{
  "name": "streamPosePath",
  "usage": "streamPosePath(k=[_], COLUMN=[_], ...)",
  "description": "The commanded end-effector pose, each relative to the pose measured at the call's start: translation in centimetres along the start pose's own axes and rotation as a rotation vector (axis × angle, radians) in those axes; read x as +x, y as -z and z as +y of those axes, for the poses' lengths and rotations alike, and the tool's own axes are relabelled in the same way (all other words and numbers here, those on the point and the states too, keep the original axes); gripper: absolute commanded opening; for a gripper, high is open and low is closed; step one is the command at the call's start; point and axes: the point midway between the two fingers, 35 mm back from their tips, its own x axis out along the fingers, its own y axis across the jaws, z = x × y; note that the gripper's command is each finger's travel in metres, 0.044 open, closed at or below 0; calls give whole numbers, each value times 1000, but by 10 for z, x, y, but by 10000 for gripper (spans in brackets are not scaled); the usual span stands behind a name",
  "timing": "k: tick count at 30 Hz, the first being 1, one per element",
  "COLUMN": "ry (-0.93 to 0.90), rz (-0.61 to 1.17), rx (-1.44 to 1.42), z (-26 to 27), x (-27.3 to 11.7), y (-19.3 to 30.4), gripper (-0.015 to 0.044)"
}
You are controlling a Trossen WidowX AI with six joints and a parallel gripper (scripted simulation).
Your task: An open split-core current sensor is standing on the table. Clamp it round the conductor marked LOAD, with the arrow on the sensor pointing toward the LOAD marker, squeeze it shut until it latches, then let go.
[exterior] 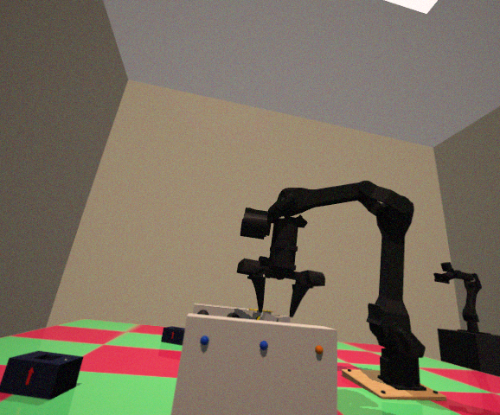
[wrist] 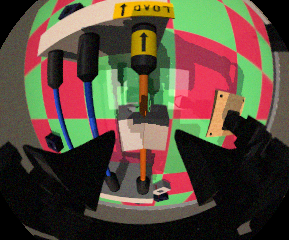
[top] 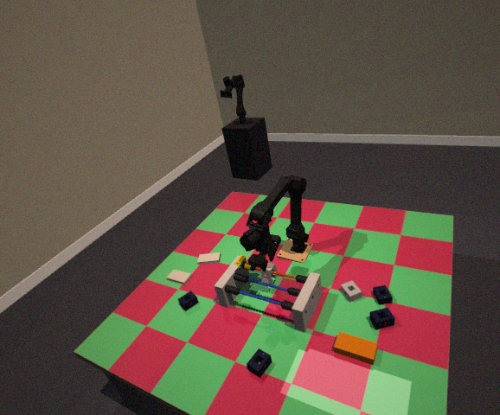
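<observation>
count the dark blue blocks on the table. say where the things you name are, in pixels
4. Two dark blue blocks (top: 381,317) (top: 382,295) sit beside the white block (top: 348,293), one (top: 188,301) (exterior: 172,335) near the cream plates (top: 179,277), one (top: 261,367) (exterior: 27,377) at the front. Others may be hidden.
</observation>
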Motion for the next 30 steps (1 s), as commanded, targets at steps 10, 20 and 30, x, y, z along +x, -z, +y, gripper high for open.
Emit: streamPosePath(k=[10, 20, 30], ry=[-4, -10, -10], rz=[1, -3, -3], rx=[-1, 3, 3], z=[0, 2, 2], x=[1, 37, 51], y=[1, 3, 3], gripper=[440, 440, 440])
